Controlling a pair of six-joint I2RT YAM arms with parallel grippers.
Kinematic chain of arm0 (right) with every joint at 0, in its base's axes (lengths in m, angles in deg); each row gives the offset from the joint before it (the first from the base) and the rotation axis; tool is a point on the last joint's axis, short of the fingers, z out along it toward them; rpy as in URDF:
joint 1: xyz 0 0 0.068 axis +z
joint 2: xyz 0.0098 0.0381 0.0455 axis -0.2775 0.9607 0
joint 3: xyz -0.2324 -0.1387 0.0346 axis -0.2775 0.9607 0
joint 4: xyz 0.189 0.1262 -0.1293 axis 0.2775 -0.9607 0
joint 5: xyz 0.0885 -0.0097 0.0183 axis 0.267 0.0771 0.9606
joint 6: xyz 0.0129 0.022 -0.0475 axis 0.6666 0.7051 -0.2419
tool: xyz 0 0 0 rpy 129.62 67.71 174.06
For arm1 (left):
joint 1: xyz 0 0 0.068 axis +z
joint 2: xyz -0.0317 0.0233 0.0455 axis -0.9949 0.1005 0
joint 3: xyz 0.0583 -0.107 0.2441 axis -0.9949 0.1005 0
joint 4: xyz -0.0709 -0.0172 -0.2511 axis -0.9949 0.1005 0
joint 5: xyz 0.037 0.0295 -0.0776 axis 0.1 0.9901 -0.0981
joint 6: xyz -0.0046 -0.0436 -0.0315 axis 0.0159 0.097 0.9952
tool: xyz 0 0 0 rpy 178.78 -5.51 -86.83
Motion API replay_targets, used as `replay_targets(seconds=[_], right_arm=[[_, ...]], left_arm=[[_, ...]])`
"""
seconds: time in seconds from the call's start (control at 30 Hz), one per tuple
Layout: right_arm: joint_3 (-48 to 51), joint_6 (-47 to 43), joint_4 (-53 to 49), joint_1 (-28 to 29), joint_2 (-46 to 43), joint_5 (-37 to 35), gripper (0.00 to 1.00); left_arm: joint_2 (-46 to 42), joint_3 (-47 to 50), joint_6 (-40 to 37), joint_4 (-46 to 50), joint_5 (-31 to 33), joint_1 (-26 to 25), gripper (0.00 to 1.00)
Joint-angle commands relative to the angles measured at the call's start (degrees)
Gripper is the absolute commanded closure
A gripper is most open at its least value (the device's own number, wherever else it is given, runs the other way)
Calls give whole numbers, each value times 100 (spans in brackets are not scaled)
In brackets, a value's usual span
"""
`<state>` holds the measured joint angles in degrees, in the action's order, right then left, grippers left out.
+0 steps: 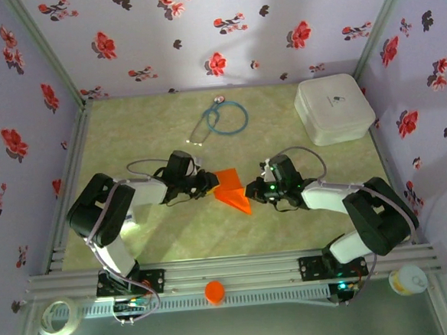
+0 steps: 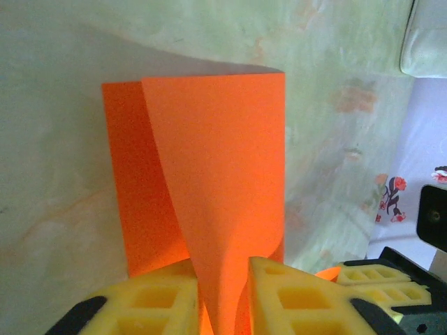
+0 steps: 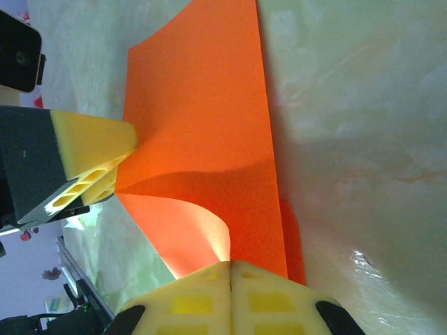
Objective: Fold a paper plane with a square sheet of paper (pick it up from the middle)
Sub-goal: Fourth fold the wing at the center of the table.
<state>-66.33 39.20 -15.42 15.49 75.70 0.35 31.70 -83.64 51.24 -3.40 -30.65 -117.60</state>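
Both arms are folded low over the desk (image 1: 175, 240). Each has its elbow out toward its own side wall and its forearm reaching inward, so the two wrists face each other across the middle.

The left gripper (image 1: 208, 184) and the right gripper (image 1: 250, 190) are near each other, with the orange paper (image 1: 230, 188) directly between them. The paper touches both.

In the left wrist view, the left gripper's yellow fingers (image 2: 159, 301) are drawn in to a narrow gap. A raised flap of the paper funnels down into that gap and is not yet pinched there. Ahead of the fingers, the rest of the paper lies flat on the desk as a lower layer, and the flap curves up off it.

In the right wrist view, the right gripper's fingers (image 3: 269, 301) are pressed fully together. The curled near edge of the paper is caught between their tips. From there the sheet spreads away ahead of the gripper and sweeps off to one side, where it meets the tip of the left gripper's finger.

A white box (image 1: 334, 110) sits well beyond the right gripper toward the far corner. A blue-tubed stethoscope (image 1: 222, 119) lies beyond the left gripper. Neither touches the paper. A small orange cap (image 1: 214, 292) rests on the rail behind both grippers, between the arm bases.
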Motion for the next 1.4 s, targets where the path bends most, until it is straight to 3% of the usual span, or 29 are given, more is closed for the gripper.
replay_targets(seconds=[0.0, 0.13, 0.27, 0.43, 0.67, 0.83, 1.0, 1.1, 1.37], right_arm=[[5, -45, -104, -39, 9, 48, 89], [-79, -177, -534, -39, -110, -183, 75], [-256, -449, -1459, -31, -537, -851, 66], [-179, -849, -1965, 165, -1299, -1950, 62], [584, -2433, -754, 1622, -2174, -3655, 58], [641, -3671, -370, 2488, -1930, -4180, 60], [562, -4516, -32, 3129, -1319, -4936, 59], [483, -4705, 122, 3314, -995, -5392, 57], [372, -5006, 683, 3346, -270, -5799, 56]], left_arm=[[45, -101, 48, -213, -111, 18, 82], [15, -44, 117, -370, -120, 15, 91], [-145, 80, 175, -447, 39, 8, 96], [-495, 293, 249, -449, 425, -61, 98], [-718, 350, 310, -283, 971, -335, 99], [-641, 211, 221, -281, 868, -400, 95], [-490, 58, 149, -391, 549, -399, 83], [-500, 25, 70, -381, 485, -390, 82], [-459, -69, -18, -300, 360, -355, 81]])
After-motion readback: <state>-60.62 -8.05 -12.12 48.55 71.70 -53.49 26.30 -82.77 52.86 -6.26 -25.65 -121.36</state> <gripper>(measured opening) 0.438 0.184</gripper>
